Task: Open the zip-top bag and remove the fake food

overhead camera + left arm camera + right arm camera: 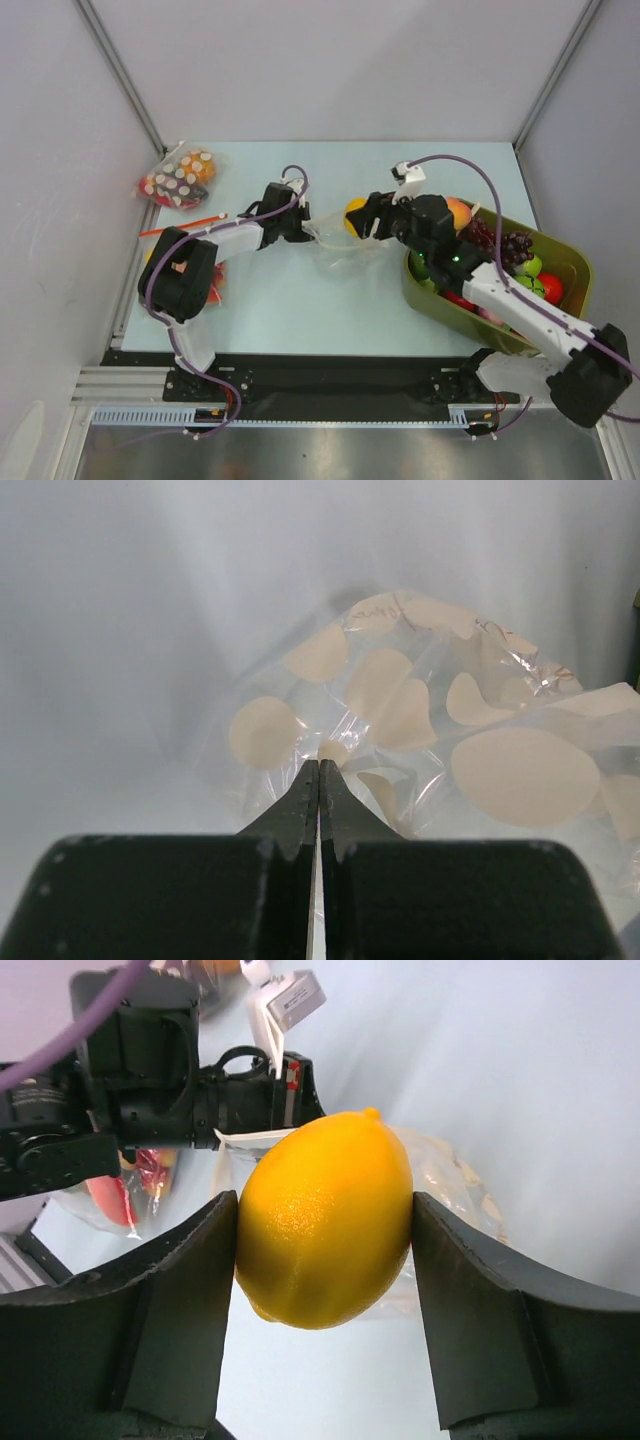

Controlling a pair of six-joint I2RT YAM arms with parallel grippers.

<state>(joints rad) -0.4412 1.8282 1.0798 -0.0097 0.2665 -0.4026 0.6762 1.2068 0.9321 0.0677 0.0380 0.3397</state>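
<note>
The zip-top bag is clear with beige dots and lies crumpled at the table's middle; it fills the left wrist view and shows behind the fruit in the right wrist view. My left gripper is shut on the bag's edge, its tips pinching the plastic. My right gripper is shut on an orange-yellow fruit, held above the bag. A peach, a grape bunch and green pieces lie in the olive bin.
A dotted bag with red and orange contents lies at the far left. A clear bag with an orange-red strip lies by the left arm. Red fruits also sit in the bin. Grey walls enclose the table.
</note>
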